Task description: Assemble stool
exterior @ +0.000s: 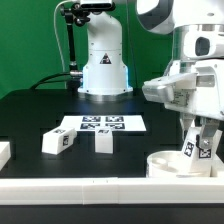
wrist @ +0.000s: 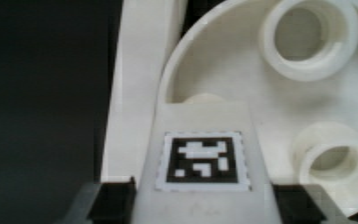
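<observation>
My gripper is shut on one white stool leg with a black-and-white tag and holds it upright just above the round white seat at the exterior view's lower right. In the wrist view the held leg sits between the dark fingers, and the gripper is over the seat, whose round sockets show beyond the leg. Two more legs lie on the black table at the exterior view's left and centre.
The marker board lies flat behind the two loose legs. A white robot base stands at the back. A long white border rail runs along the front edge and also shows in the wrist view beside the seat.
</observation>
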You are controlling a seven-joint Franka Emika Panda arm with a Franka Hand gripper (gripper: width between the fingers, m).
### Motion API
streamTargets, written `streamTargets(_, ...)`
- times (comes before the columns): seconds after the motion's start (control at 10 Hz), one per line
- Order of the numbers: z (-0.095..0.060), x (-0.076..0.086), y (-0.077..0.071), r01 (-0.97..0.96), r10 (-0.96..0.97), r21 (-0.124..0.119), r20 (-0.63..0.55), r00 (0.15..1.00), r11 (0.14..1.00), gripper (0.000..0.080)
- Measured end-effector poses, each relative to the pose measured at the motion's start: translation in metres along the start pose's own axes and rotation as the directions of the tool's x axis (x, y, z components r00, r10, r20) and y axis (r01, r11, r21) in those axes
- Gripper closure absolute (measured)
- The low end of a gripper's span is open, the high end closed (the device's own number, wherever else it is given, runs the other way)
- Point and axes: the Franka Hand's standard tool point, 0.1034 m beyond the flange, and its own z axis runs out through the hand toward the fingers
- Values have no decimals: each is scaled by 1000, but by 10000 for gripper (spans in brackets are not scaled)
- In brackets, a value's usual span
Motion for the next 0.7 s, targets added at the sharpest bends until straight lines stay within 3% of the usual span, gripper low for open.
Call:
streamTargets(0.2,0,-1,0,-36,36,5,-1,999,999,455)
streamTargets(0.3,1,-5,-3,-171,171,31,3,985,985,455)
streamTargets(0.7,3,-15,-6,-563,565,75,-8,825,823,455)
